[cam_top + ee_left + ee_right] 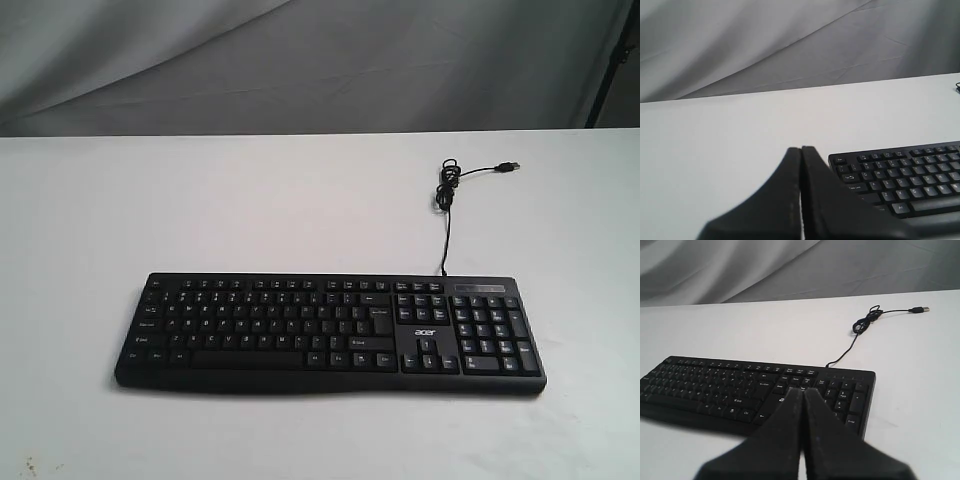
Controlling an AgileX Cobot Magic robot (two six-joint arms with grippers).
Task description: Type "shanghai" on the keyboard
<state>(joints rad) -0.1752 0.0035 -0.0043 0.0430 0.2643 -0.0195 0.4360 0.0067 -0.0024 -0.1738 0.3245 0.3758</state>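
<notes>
Flanking keyboard (pixel 330 335) edges, wide white table (pixel 200 200) margins

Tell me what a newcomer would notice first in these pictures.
The black keyboard lies across the white table, low in the exterior view. Its cable runs from the back edge to a loose coil, with the plug lying free on the table. In the wrist views the left gripper and right gripper are both shut, neither touching the keys.
</notes>
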